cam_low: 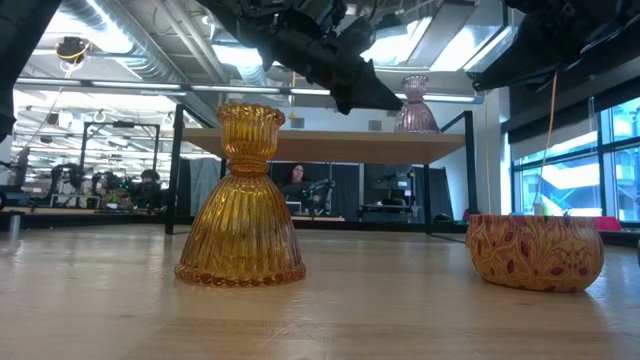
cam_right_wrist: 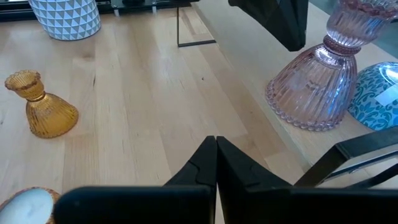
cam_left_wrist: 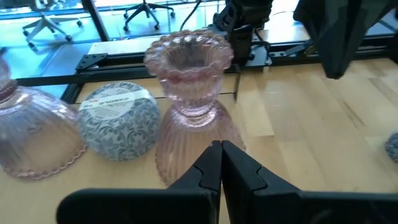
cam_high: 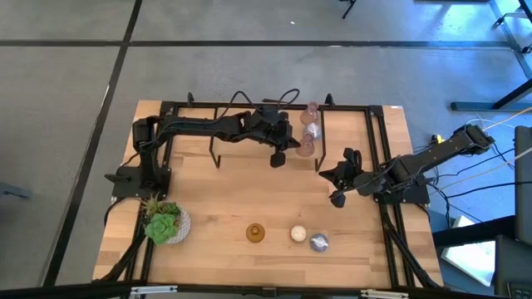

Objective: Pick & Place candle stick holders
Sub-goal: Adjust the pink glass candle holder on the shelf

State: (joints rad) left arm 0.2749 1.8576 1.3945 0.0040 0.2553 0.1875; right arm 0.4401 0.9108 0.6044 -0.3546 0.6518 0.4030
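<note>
The low view is showing the amber holder point(cam_low: 241, 198) as ribbed glass, a mere spot from above point(cam_high: 255, 233); the left wrist view is revealing two pink holders point(cam_left_wrist: 194, 106) flanking a round patterned tin point(cam_left_wrist: 120, 120) on the raised shelf point(cam_high: 366, 129); three pieces are sitting along the table's near edge; the left gripper point(cam_left_wrist: 221, 165), fingers pressed together and empty, is hovering just before the nearer pink holder; the right gripper point(cam_right_wrist: 216, 160), likewise closed on nothing, is waiting near the table's right side.

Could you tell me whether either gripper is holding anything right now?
Nothing is held: the left gripper and right gripper are both shut and empty.
</note>
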